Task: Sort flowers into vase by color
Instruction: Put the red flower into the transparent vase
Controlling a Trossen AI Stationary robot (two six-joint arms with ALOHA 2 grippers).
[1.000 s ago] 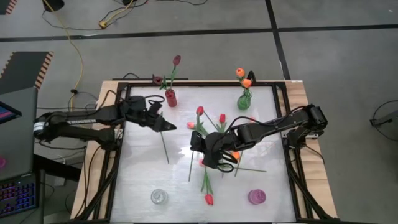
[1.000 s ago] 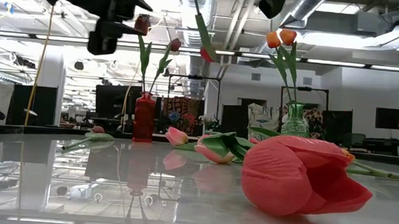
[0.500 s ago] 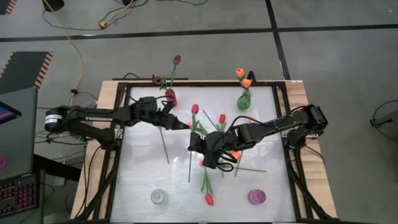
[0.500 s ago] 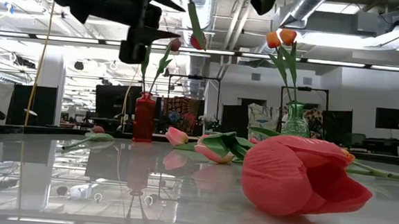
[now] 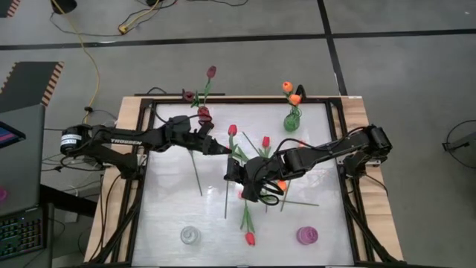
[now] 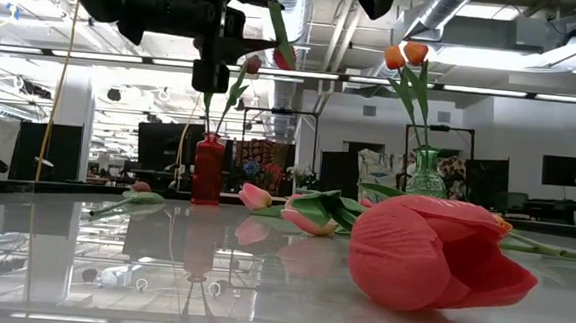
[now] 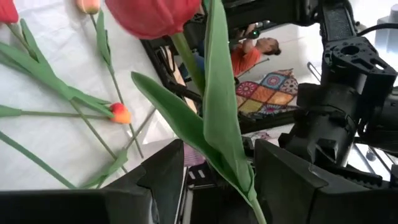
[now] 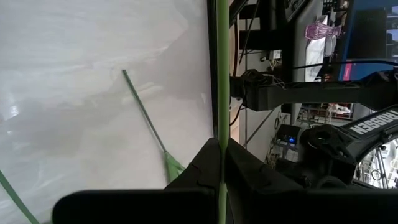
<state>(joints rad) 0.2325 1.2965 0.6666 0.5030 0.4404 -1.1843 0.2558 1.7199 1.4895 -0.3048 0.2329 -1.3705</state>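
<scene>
Above the middle of the white glossy table top, the right gripper is clenched on the thin green stem of a red artificial tulip. The tulip's long axis runs almost straight toward the far edge, head at the far end and bare stem end hanging toward the near edge. In the right wrist view the stem passes between the dark fingers, pinched there.

The left gripper reaches in from the left edge with its jaws spread wide and grasping nothing. In the left wrist view the tulip's leaf and stem stand between the two fingers; contact cannot be told.

Compared with one second earlier, the left arm has extended further toward the centre, bringing its gripper from beside the dark red glass vase up to the lifted tulip. The tulip's head has shifted slightly toward the left edge. The right arm holds the same place.

Loose tulips lie on the centre and near part of the table. The dark red vase holds maroon flowers. A green glass vase near the far edge holds orange flowers.
</scene>
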